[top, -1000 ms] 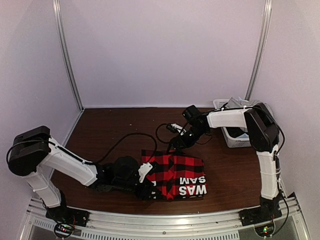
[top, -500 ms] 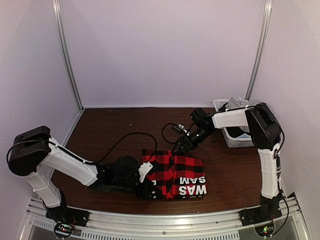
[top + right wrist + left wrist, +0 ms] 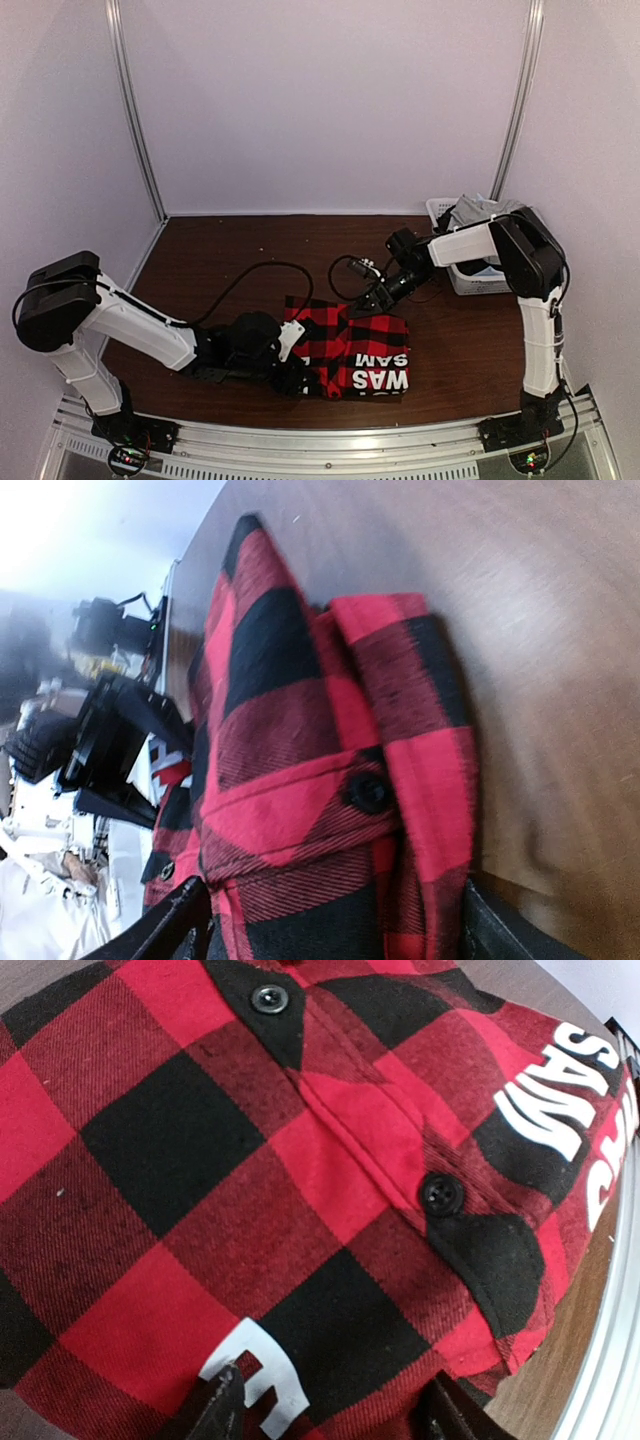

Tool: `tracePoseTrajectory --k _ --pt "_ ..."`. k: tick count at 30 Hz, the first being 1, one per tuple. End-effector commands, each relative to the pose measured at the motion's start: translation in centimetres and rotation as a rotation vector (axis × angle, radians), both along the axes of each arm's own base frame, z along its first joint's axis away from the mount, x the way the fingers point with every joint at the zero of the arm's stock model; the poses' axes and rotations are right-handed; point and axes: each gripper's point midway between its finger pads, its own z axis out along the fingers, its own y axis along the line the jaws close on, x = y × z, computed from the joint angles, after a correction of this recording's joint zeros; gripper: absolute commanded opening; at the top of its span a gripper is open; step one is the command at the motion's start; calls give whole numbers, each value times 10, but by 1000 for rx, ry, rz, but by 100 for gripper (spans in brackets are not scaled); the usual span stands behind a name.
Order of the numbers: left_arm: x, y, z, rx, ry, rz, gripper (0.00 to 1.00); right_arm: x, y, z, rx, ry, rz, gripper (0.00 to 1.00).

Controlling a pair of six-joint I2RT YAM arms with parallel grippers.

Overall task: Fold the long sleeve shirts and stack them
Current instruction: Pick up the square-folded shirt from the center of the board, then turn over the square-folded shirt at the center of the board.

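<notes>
The red-and-black check flannel shirt lies folded near the table's front edge, with white letters on its front part. My left gripper is low at the shirt's left front corner. In the left wrist view its fingers stand wide apart with the check cloth filling the space between them. My right gripper is down at the shirt's far edge. In the right wrist view it is open, with a folded, buttoned edge of the shirt between its spread fingers.
A white mesh basket with grey cloth in it stands at the back right, beside the right arm. Black cables loop over the brown table behind the shirt. A metal rail runs along the front edge.
My right arm has moved its gripper slightly toward the table's front at the shirt's far edge. The left arm has stayed in place.
</notes>
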Motion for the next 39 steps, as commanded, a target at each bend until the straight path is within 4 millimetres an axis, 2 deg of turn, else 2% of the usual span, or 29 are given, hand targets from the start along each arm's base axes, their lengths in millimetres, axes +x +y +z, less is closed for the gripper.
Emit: tracePoseTrajectory --k 1,5,10,12,15,16,19,20,24,29,31,34,36,39 --pt "15 22 -17 157 -64 48 61 -50 -10 -47 -137 134 32 79" --pt "13 25 -21 186 -81 13 60 -59 -3 -54 -124 170 35 72" --pt "13 19 -13 172 -93 -10 60 -69 9 -50 -74 205 72 52" --pt "14 16 -6 154 -103 -12 61 -70 11 -41 -32 214 83 37" --pt "18 12 13 109 -131 0 66 -61 10 -22 5 192 51 2" --pt "20 13 20 94 -142 11 67 -55 6 -15 -2 174 20 0" --pt "29 21 48 46 -185 65 73 -28 -12 13 -45 98 -122 0" --pt "33 24 63 11 -198 88 76 -17 -22 22 -78 67 -182 0" --pt "53 47 99 -64 -218 180 82 25 -70 76 -216 -112 -443 0" --pt "89 81 125 -61 -222 322 82 66 -143 154 -538 -427 -787 0" --pt "102 96 129 -50 -220 379 82 70 -162 182 -643 -529 -887 0" --pt "120 117 132 -39 -214 458 82 72 -164 199 -777 -639 -962 0" --pt "129 126 135 -30 -212 494 82 70 -155 195 -871 -696 -971 0" --pt "139 137 138 -19 -207 540 82 61 -125 175 -965 -757 -942 0"
